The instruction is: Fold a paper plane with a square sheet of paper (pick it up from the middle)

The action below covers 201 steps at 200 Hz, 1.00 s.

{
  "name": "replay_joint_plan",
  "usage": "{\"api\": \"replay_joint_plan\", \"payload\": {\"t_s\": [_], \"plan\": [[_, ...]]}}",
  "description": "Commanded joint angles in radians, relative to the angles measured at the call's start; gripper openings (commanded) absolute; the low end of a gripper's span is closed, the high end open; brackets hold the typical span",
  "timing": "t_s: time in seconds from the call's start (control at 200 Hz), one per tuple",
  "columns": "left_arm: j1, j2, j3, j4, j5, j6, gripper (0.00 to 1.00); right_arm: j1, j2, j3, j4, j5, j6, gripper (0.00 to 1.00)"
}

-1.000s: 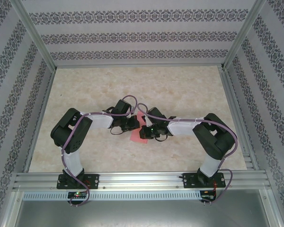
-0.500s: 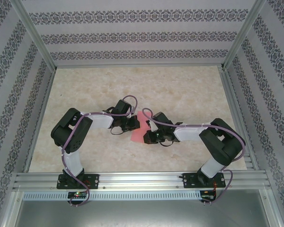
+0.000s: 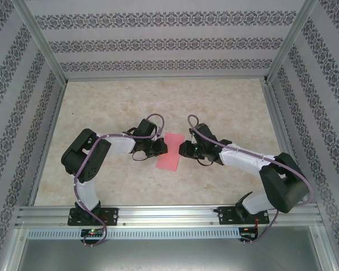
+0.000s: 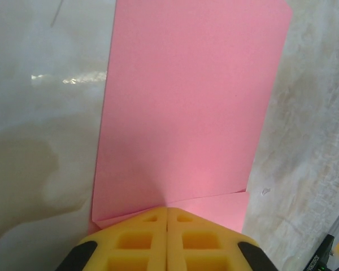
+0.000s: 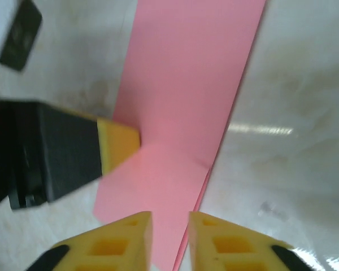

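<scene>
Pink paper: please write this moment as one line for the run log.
paper: folded rectangle, flat on table | left gripper: shut, tip on paper's edge | right gripper: open, at opposite edge

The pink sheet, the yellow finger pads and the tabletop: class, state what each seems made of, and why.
The pink sheet: thin matte paper; it holds a sharp crease and lies flat. The yellow finger pads: probably moulded plastic or rubber, with square recesses. The tabletop: glossy marble-look surface, likely laminate; it reflects light.

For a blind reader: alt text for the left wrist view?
Folded pink sheet of paper lying flat on a pale marbled table; the left hand, yellow fingers shut together, sits at its near edge.
</scene>
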Motion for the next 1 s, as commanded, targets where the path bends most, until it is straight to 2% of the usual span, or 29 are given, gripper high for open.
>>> {"api": "replay_joint_plan", "payload": {"t_s": [0.0, 0.16, 0.34, 0.435, 0.674, 0.844, 0.999], "plan": [[-0.021, -0.006, -0.004, -0.004, 0.028, 0.005, 0.13, 0.000, -0.010, 0.044, -0.031, 0.094, 0.066, 0.33], [-0.022, -0.091, -0.016, 0.034, 0.026, -0.013, 0.26, -0.009, 0.019, 0.070, -0.065, 0.073, 0.058, 0.38], [-0.023, -0.182, -0.067, 0.042, -0.055, -0.022, 0.38, -0.008, 0.067, 0.054, -0.018, -0.002, 0.066, 0.39], [-0.023, -0.204, -0.098, 0.048, -0.066, -0.027, 0.39, 0.000, 0.090, 0.052, 0.022, -0.048, 0.066, 0.39], [-0.023, -0.191, -0.141, 0.091, -0.021, -0.030, 0.39, -0.002, 0.161, 0.092, 0.019, -0.073, 0.039, 0.41], [-0.022, -0.167, -0.158, 0.138, 0.016, -0.051, 0.39, -0.005, 0.200, 0.105, 0.045, -0.103, 0.033, 0.33], [-0.022, -0.142, -0.164, 0.152, 0.034, -0.059, 0.40, -0.010, 0.213, 0.100, 0.068, -0.090, 0.043, 0.17]]}}
